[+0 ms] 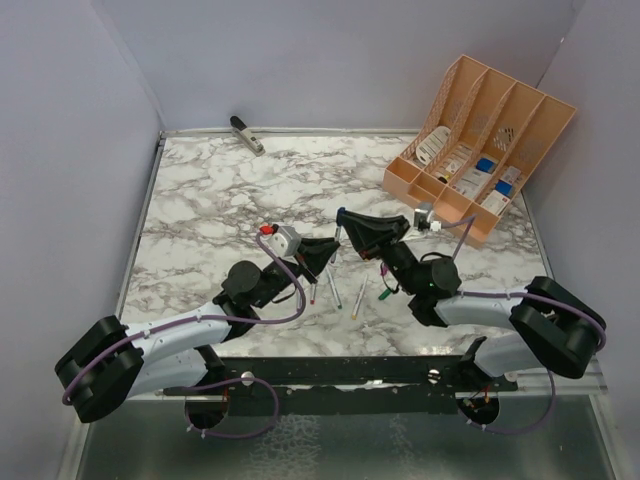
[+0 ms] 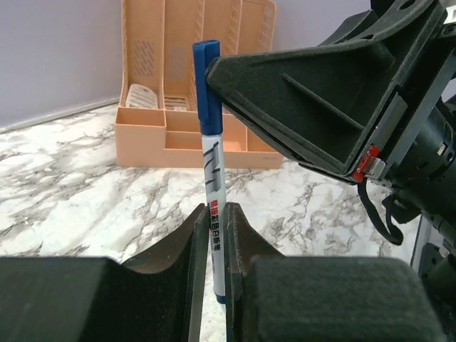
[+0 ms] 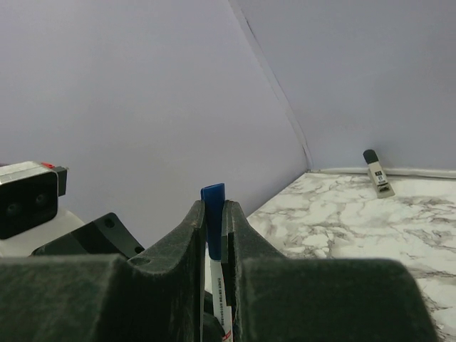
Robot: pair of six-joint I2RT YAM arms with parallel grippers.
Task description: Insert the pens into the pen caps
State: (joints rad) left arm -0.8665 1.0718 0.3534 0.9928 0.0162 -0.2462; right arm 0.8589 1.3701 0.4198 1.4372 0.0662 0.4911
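A white-barrelled pen (image 2: pixel 214 182) stands upright above the marble table, with a blue pen cap (image 2: pixel 206 85) sitting on its top end. My left gripper (image 2: pixel 216 209) is shut on the lower barrel. My right gripper (image 3: pixel 214 205) is shut on the blue pen cap (image 3: pixel 213 224), and its dark fingers (image 2: pixel 306 100) reach in from the right in the left wrist view. In the top view both grippers meet at mid-table, left (image 1: pixel 331 245) and right (image 1: pixel 343 216). Several other pens (image 1: pixel 334 288) lie on the table just in front of them. No other caps show clearly.
An orange organizer (image 1: pixel 520 115) stands at the back right, with blue and white items in its rear slots. A dark-and-white clip-like object (image 1: pixel 247 134) lies at the back left by the wall. Lilac walls enclose the marble table (image 1: pixel 220 200) on three sides.
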